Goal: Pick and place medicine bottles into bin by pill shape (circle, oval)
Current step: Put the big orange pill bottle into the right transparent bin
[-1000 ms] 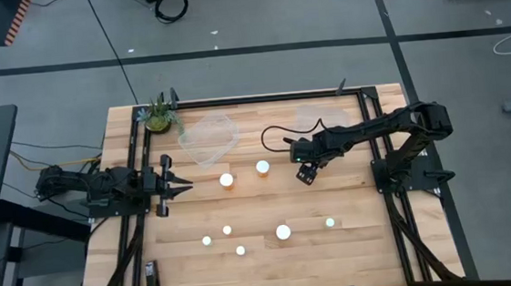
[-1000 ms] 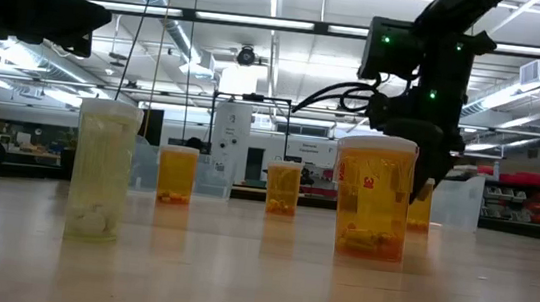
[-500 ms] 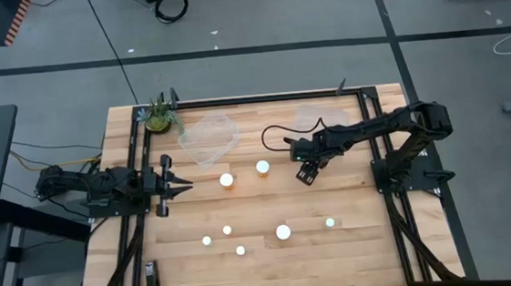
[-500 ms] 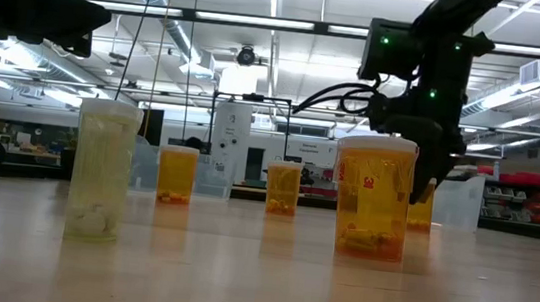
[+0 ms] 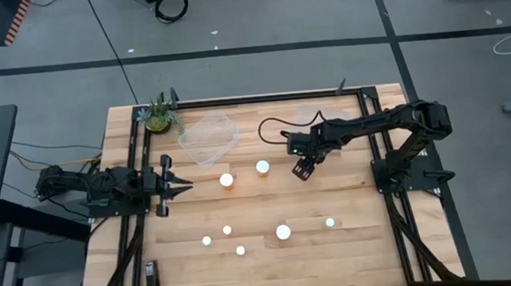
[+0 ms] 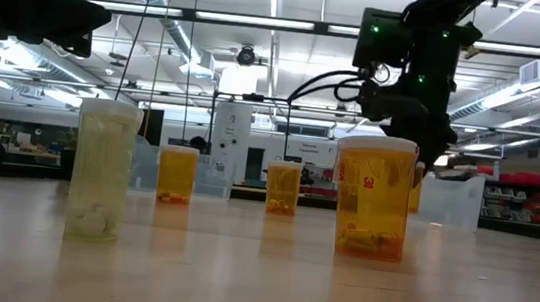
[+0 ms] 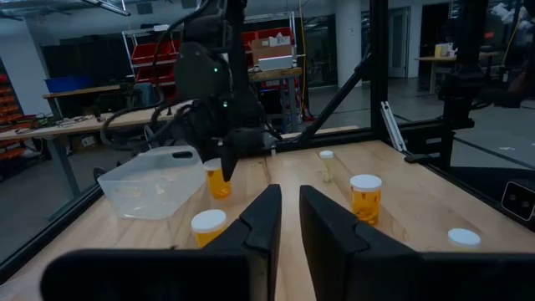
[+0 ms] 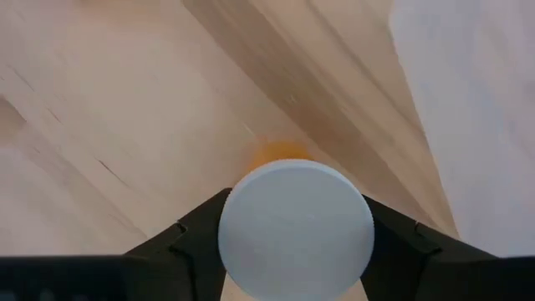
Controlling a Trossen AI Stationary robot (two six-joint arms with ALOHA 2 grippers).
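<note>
My right gripper [image 5: 302, 168] is shut on a small orange medicine bottle with a white cap [image 8: 295, 230], near the table's middle, right of two standing bottles [image 5: 262, 168] [image 5: 226, 180]. In the low view a large bottle [image 6: 374, 197] hides most of the held one; only an orange sliver [image 6: 415, 189] shows. Several more bottles [image 5: 283, 232] stand on their bases near the front edge. My left gripper [image 5: 182, 183] waits at the table's left, slightly open and empty. My right gripper pinches the bottle at its white cap [image 8: 242, 219], one finger [image 8: 194, 234] on each side. The fingers come from above, pointing down. The bottle hangs upright below them [image 7: 219, 179], its base a little above the table.
Two clear tubs stand at the back, one [image 5: 209, 134] left of centre and one [image 5: 312, 116] just beyond my right gripper. A small plant [image 5: 157, 117] is in the far left corner. A black frame rail [image 5: 261, 98] runs along the far edge.
My right gripper has shut on the bottle. The bottle has come up off the table and stays upright.
</note>
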